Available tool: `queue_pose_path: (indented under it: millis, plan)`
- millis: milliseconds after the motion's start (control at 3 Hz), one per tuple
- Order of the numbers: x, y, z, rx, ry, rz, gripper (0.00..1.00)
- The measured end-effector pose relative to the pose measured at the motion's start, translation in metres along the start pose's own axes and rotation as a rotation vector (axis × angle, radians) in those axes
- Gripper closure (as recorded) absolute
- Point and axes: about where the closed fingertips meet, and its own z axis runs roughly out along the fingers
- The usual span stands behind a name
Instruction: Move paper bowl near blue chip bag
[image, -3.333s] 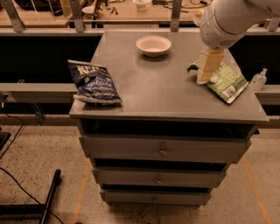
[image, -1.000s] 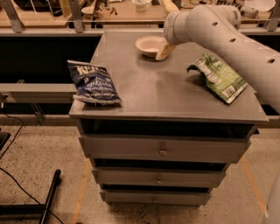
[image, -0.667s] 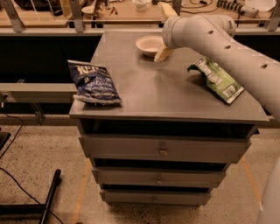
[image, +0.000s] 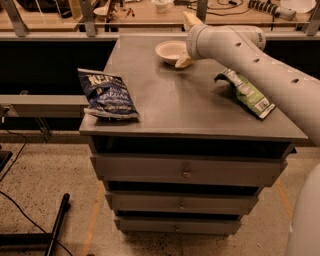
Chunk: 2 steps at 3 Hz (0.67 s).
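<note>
The paper bowl (image: 170, 50) is a small cream bowl at the back middle of the grey cabinet top (image: 185, 105). The blue chip bag (image: 106, 93) lies flat at the front left corner, far from the bowl. My gripper (image: 181, 41) is at the bowl's right rim, reaching in from the right. It is open: one cream finger (image: 183, 61) is down by the rim's near right side, the other (image: 190, 21) stands up behind. The bowl rests on the top.
A green and white chip bag (image: 246, 92) lies at the right of the cabinet top, under my arm (image: 260, 65). Drawers (image: 186, 173) front the cabinet. A bench with clutter (image: 150, 10) runs behind, with railing posts.
My gripper left the green and white bag and went back and left to the bowl's right rim. In the last second it hardly shifted. The bowl and both bags have not moved.
</note>
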Motion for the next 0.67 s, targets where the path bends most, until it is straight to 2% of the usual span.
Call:
queue_pose_path:
  millis: [667]
  plan:
    - [0.0094,0.0077,0.0074,-0.014,0.024,-0.030,0.63]
